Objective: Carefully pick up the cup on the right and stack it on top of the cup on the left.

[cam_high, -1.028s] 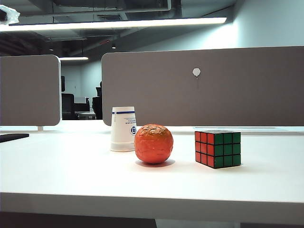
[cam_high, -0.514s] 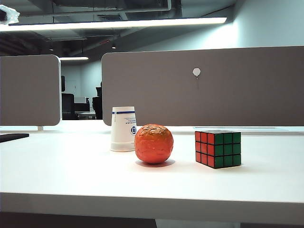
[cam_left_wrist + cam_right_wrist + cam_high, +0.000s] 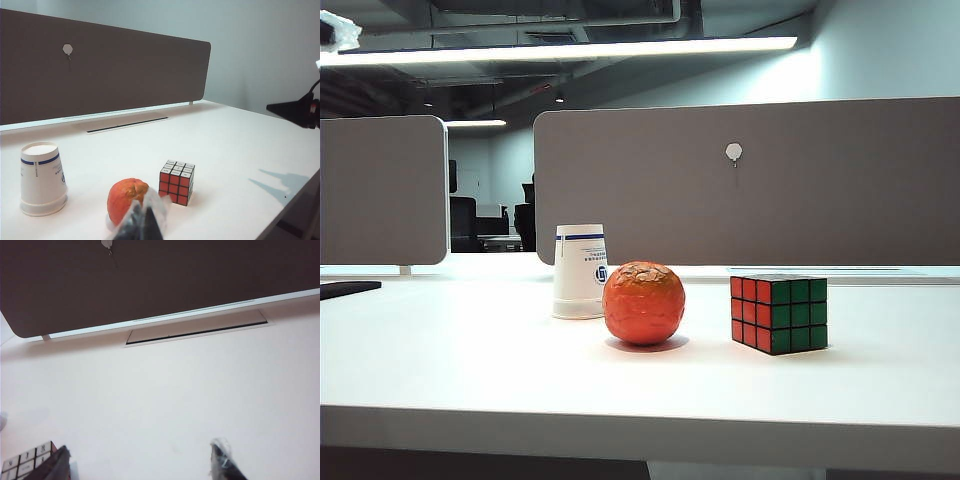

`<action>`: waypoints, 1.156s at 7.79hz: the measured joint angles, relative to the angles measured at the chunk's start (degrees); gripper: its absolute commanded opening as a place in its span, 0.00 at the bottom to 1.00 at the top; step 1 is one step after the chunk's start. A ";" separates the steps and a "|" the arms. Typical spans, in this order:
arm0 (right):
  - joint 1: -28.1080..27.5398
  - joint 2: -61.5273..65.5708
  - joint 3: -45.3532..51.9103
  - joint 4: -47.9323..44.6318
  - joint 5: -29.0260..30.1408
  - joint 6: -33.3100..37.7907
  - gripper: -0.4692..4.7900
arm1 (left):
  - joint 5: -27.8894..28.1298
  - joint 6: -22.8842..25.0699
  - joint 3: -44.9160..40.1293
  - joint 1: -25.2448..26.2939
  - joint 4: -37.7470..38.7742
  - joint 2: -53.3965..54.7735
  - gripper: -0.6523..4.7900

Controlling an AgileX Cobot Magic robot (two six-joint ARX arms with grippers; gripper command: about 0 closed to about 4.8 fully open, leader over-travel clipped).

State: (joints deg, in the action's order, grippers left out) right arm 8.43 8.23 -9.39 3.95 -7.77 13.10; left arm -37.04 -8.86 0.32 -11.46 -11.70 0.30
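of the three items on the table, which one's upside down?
The white paper cup: it stands mouth-down, wide rim on the table, behind and left of the orange ball. The Rubik's cube sits apart at right.

In the exterior view we see a long ceiling light strip (image 3: 560, 48) glowing across the top of the frame, and the far edge of the table (image 3: 470, 380) burns out to white glare. The ball (image 3: 643, 303) and cube (image 3: 778, 313) cast soft, short shadows on the tabletop. The room at upper left is dim. In the left wrist view the lighting is even and cool; a soft pale bluish shadow lies at lower right, and the left gripper (image 3: 142, 225) at the bottom edge is blurred. The right wrist view looks washed pinkish, with the right gripper's fingertips (image 3: 222, 460) out of focus.
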 measured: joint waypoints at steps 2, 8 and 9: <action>0.00 -0.02 3.54 0.02 0.04 -1.25 0.76 | 0.00 0.00 0.00 0.00 0.00 0.00 0.11; 0.00 -0.02 8.94 1.53 -0.52 -9.90 0.08 | 7.45 0.00 0.00 0.00 2.40 0.00 0.11; 0.00 -0.02 8.94 1.53 -1.18 -9.97 0.08 | 8.46 0.00 0.00 0.00 2.69 0.00 0.11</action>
State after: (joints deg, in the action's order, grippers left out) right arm 8.43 8.21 -0.45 5.48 -8.95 3.14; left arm -28.58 -8.86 0.32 -11.46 -9.02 0.30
